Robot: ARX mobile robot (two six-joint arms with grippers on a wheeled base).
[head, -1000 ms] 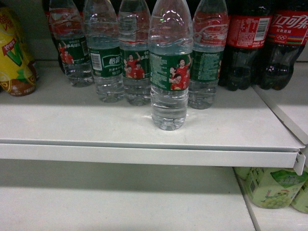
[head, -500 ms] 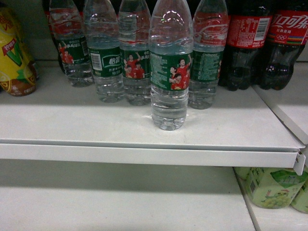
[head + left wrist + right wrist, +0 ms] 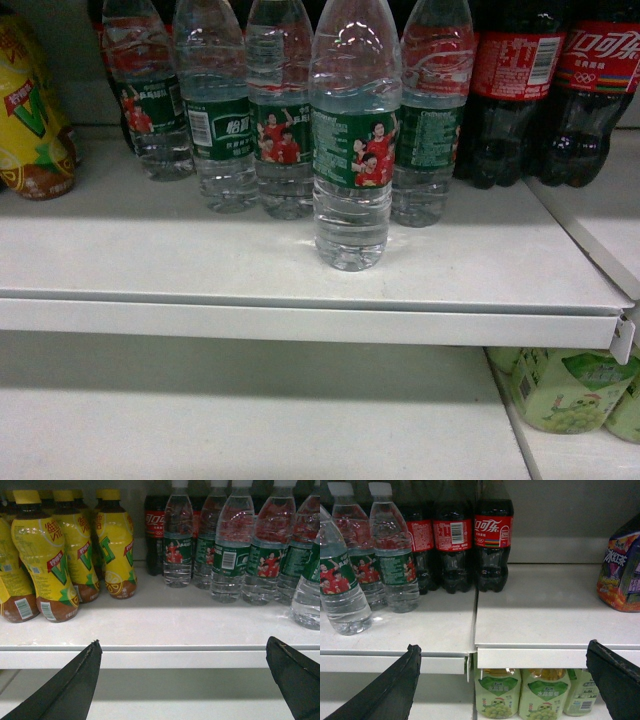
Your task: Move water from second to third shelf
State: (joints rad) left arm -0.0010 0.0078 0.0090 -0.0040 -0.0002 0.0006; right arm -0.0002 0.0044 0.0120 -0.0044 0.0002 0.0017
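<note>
While I am watching the head view, nothing is changing from a second ago: the clear ribbed plastic water bottle with the green label and red-shirted players is standing exactly where it was, upright at the front of the white metal upper shelf, just ahead of its row of matching water bottles. I am reading that as the pickup not yet begun; the lower white shelf is waiting bare beneath it.

Neither hand is showing in the head view, so I am leaning on the wrist cameras. The left hand is hanging wide open and holding nothing, below the shelf lip, facing yellow juice bottles. The right hand is equally spread and empty, looking at dark cola bottles with red labels and light green drink bottles underneath, which the head camera is barely catching.
</note>
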